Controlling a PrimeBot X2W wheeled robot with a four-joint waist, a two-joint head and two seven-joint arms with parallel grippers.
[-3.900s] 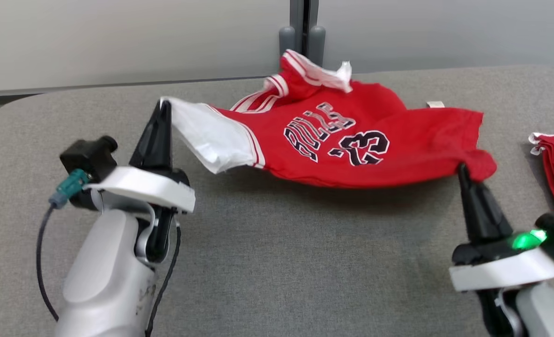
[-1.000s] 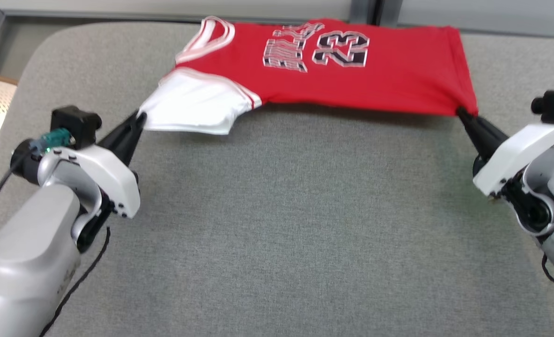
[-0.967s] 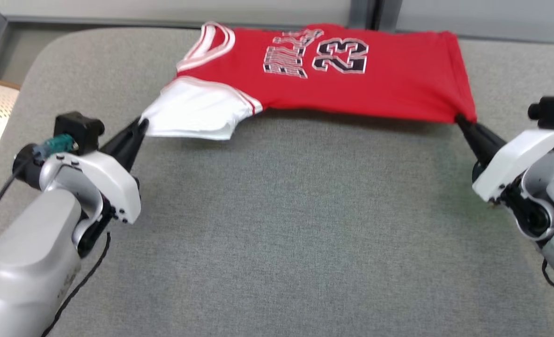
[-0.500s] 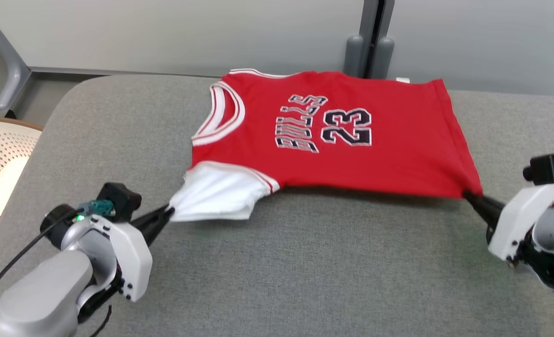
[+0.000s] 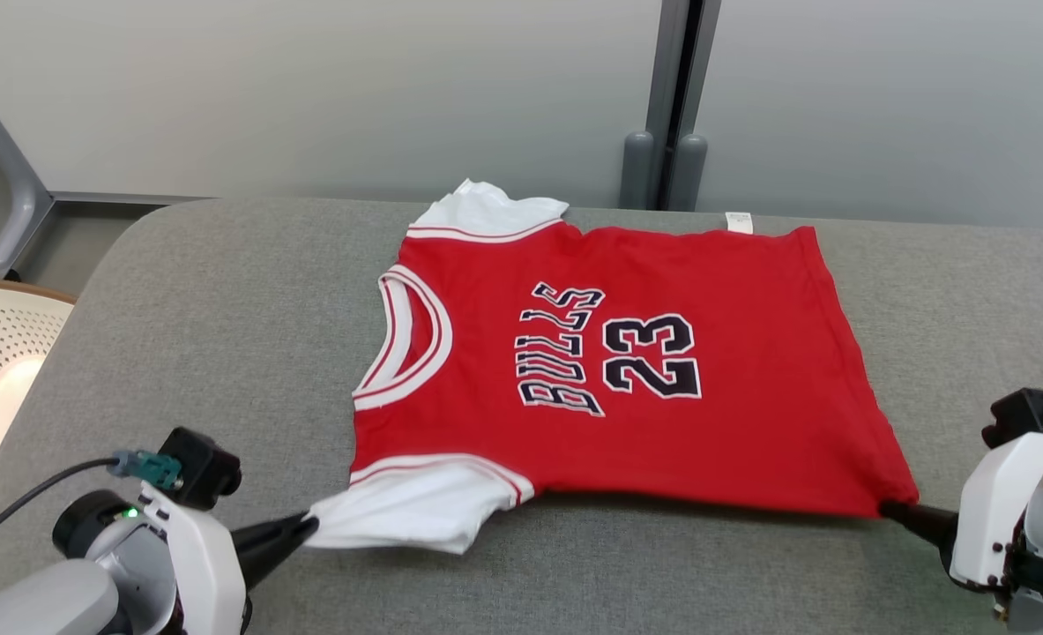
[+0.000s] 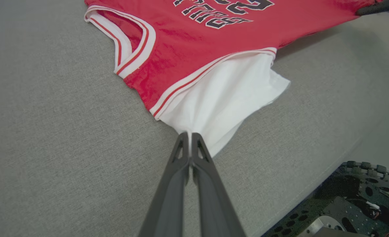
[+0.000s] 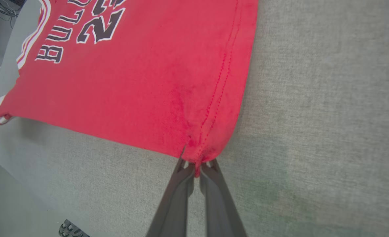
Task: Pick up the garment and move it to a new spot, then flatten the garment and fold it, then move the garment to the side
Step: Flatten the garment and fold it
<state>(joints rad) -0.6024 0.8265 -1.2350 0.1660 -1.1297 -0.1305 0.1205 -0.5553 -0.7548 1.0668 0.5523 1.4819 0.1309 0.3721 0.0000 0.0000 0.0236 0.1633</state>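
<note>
Peering wrist-side exposes right gripper (image 7: 197, 166) pinching jersey (image 7: 132, 82) at stitched hem.

The garment (image 5: 662, 423) lies on the table (image 5: 221, 335); the left gripper (image 5: 309, 527) meets its near-left sleeve, the right gripper (image 5: 884, 509) its near-right corner.

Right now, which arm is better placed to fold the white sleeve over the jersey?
Left, probably: the left end effector is shut on that white sleeve; the right end effector pinches the hem corner.
</note>
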